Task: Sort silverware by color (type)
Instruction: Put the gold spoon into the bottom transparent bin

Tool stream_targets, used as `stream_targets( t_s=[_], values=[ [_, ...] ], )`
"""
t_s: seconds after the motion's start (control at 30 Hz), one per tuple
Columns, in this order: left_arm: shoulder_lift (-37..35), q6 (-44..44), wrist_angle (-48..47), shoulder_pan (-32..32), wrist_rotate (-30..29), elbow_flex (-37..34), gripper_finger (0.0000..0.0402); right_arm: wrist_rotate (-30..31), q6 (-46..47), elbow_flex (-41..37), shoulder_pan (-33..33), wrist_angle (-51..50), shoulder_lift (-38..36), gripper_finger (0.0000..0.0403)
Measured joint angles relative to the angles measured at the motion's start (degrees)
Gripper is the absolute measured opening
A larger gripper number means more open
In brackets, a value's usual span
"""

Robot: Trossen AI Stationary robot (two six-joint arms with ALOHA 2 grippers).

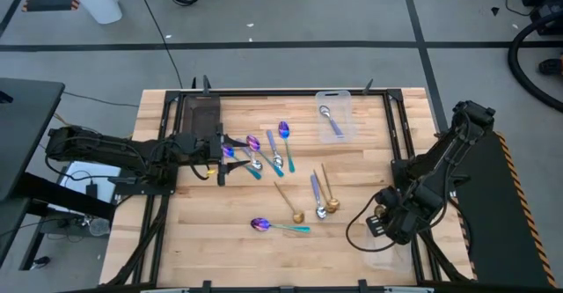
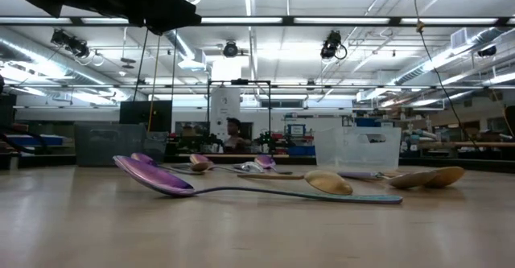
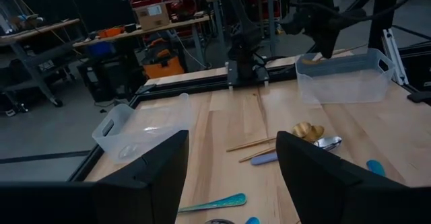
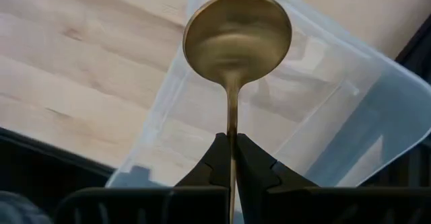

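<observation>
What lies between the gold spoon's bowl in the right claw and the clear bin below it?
Nothing: the right wrist view shows the gold spoon hanging over the clear bin, right claw shut on its handle.

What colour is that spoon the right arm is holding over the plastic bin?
Gold all over. The spoon shows best in the right wrist view.

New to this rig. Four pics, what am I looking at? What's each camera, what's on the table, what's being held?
Two dark robot arms at a wooden table, sorting spoons by colour. One picture looks straight down, one sits at table height, and one rides on each wrist. Loose spoons lie mid-table, among them a purple-bowled spoon with a teal handle and a gold spoon. A clear bin at the far edge holds one silver-bowled spoon. The left pincer is open over the spoon cluster. The right pincer is shut on a gold spoon's handle, above another clear bin.
</observation>
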Motion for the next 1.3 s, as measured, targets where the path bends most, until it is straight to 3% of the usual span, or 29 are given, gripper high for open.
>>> stream_targets(
  t_s=[0.67,1.03,1.3],
  values=[
    [0.00,-1.57,-0.24,0.00,-0.02,0.00,0.0231,-2.66,-6.45,-0.09,0.26,3.41,15.83,0.0017],
    [0.02,-4.01,-0.22,-0.04,0.00,0.00,0.0231,-4.35,-6.94,-0.09,0.26,6.93,17.51,0.0068],
    [0.02,-5.10,-0.22,-0.07,0.00,0.00,0.0231,-2.11,-6.57,-0.09,0.15,7.01,13.84,0.0094]
  ],
)
